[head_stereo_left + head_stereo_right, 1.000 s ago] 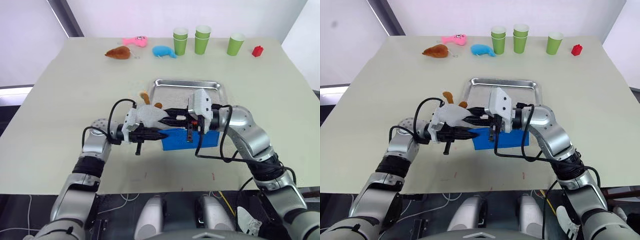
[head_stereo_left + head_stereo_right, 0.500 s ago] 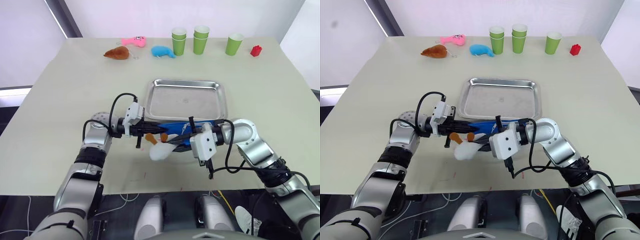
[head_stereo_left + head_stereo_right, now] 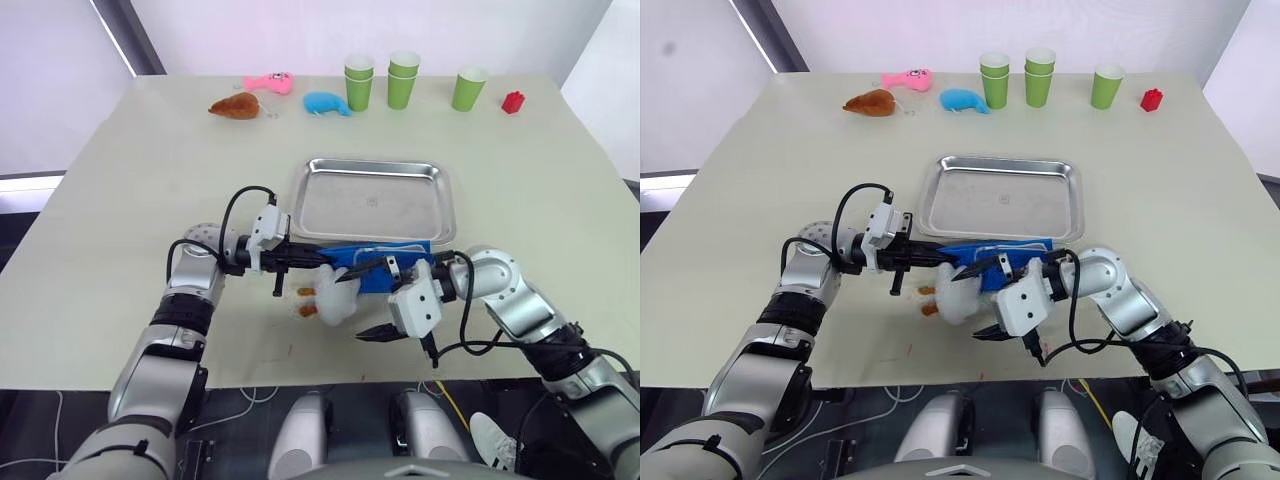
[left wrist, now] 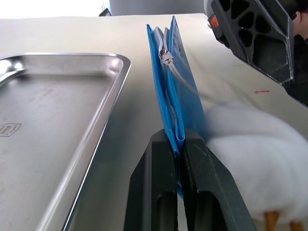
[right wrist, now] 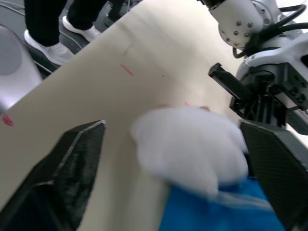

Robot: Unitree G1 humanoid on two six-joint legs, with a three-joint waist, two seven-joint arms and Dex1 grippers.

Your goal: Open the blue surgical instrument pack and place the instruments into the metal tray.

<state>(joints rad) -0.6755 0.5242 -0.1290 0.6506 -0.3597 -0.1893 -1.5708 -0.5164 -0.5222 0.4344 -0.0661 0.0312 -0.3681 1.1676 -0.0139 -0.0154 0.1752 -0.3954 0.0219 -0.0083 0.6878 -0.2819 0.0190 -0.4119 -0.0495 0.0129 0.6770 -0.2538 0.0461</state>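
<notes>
Blue pack (image 4: 171, 86) stands on edge by the tray (image 3: 375, 199), pinched in the left hand (image 4: 177, 159) to steady it. Right hand (image 5: 173, 178) gapes wide around a white plush toy (image 5: 190, 144), probably letting go after pulling the pack's zipper by it.

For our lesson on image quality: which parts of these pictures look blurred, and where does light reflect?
Right wrist view: the white plush toy and the open right gripper's fingers are soft, out of focus. Left wrist view: the metal tray shows bright sheen; the blue surgical instrument pack is sharp.
</notes>
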